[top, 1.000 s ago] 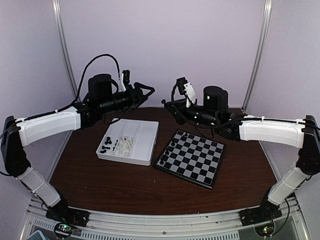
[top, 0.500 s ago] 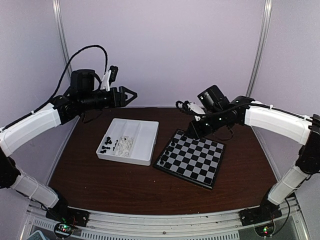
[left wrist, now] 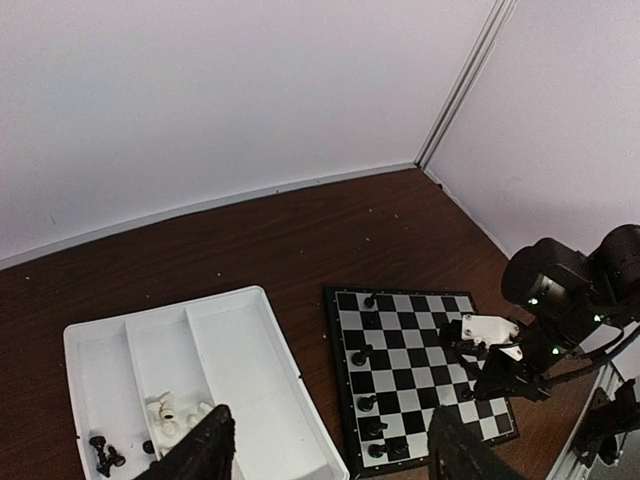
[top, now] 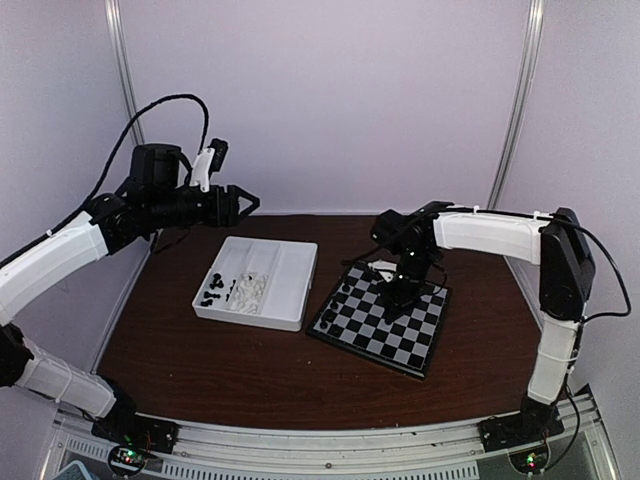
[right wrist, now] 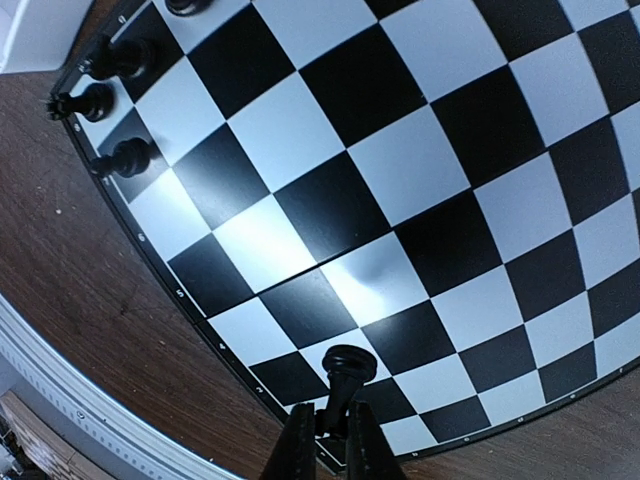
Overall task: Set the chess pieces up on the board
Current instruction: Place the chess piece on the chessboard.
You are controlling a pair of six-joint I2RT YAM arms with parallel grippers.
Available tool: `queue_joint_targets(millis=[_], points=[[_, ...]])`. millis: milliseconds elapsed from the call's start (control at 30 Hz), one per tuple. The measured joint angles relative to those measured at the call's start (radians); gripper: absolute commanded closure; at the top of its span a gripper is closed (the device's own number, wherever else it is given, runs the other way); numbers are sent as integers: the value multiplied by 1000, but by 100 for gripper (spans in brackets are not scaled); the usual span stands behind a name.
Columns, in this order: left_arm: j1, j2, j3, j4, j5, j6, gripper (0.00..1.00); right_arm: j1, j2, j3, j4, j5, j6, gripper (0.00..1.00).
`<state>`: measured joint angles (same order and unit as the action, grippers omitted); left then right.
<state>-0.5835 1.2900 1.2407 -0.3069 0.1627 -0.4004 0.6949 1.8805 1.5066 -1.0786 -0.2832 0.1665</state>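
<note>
The board (top: pixel 400 340) lies right of centre, with several black chess pieces (top: pixel 343 291) along its left edge. My right gripper (top: pixel 392 293) is low over the board's middle, shut on a black pawn (right wrist: pixel 346 368) that hangs above the squares (right wrist: pixel 380 180) near one edge. My left gripper (top: pixel 245 205) is open and empty, held high beyond the white tray (top: pixel 285 280). In the left wrist view its fingertips (left wrist: pixel 215 445) frame the tray (left wrist: pixel 240 360) and the board (left wrist: pixel 430 385). Loose white pieces (top: pixel 250 290) and black pieces (top: pixel 212 290) lie in the tray.
The tray sits just left of the board on the brown table (top: pixel 220 370). Purple walls and two metal posts (top: pixel 515 110) close in the back. A metal rail (top: pixel 330 450) runs along the near edge by the arm bases.
My right arm has swung down from above the table's back onto the board, still holding the black piece. My left arm has pulled back to the left and stays raised.
</note>
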Motion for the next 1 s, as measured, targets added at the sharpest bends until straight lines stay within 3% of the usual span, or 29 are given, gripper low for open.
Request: queue_joint_targets(millis=[267,533,667,800,1000], points=[[0,-16,-9,-39,-51,44,34,-2,114,56,-56,-14,-23,99],[0,-16,-10,-63,-77,69,34,-6,132,58,-74,-12,-41,63],[0,-16,-10,-63,-80,71,34,-6,122,54,-65,-6,-39,52],[0,-16,-10,-63,-81,74,34,-5,69,10,-37,9,-41,50],[0,-16,-11,-62,-80,74,34,29,-7,-27,-8,81,-45,59]])
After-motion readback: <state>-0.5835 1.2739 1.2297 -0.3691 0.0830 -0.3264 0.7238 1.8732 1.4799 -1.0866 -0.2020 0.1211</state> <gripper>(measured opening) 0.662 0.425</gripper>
